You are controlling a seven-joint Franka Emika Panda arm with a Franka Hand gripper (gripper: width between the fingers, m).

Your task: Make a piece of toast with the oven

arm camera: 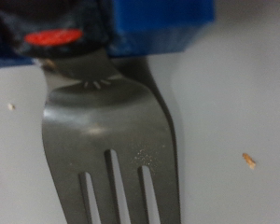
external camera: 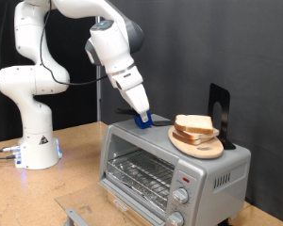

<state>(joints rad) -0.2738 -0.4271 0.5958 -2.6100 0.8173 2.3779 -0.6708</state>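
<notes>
The hand (external camera: 141,117) is down on the oven's (external camera: 170,168) flat roof, towards the exterior view's left. It appears pinched on a blue-handled fork (arm camera: 107,140), whose tines lie against the grey top. The slices of bread sit stacked on a wooden plate (external camera: 200,146) to the right, still outside, the oven door open.

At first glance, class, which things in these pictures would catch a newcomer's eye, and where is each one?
The white arm reaches down so its gripper meets the top of the silver oven, at a blue object. In the wrist view a metal fork fills the frame, a blue block at its handle. Bread slices sit on a round wooden plate atop the oven, toward the exterior view's right.
</notes>
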